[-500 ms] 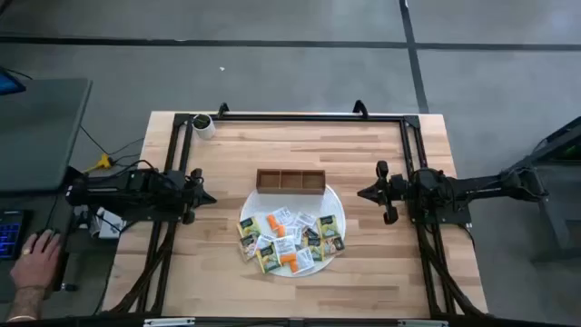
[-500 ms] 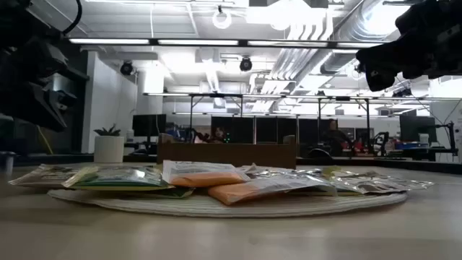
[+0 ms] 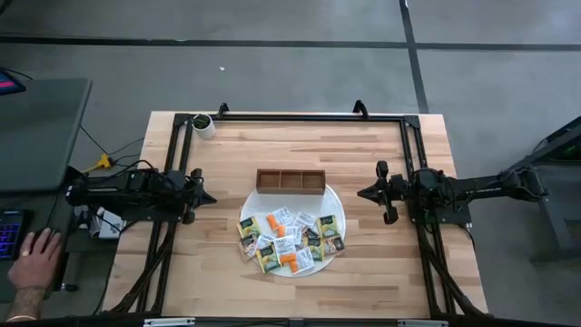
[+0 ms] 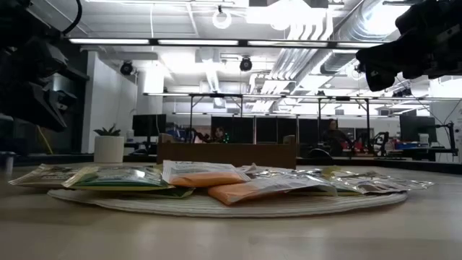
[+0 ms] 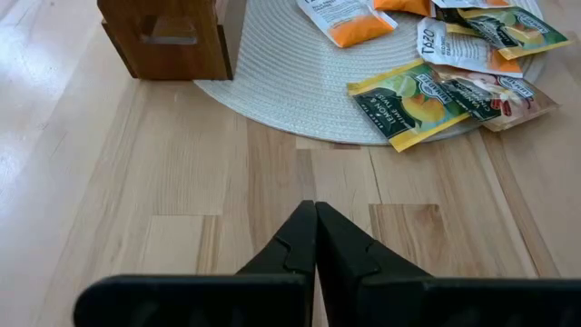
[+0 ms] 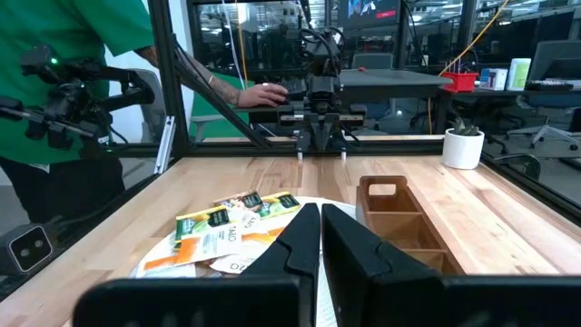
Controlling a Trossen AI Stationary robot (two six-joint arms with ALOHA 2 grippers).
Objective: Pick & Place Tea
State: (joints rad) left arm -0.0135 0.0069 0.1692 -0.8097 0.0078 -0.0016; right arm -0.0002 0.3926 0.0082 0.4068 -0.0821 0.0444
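Pale wooden tabletop [image 3: 227,163] carries a round white woven mat [image 3: 334,203] heaped with flat foil tea-bag packets [image 3: 289,241], light, thin, slick, best pinched by an overhanging edge; left gripper [image 3: 211,193] and right gripper [image 3: 362,192] wait clenched, empty.

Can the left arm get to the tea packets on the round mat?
Probably yes. The left claw is shut beside the mat, and only bare table lies between it and the tea packets.
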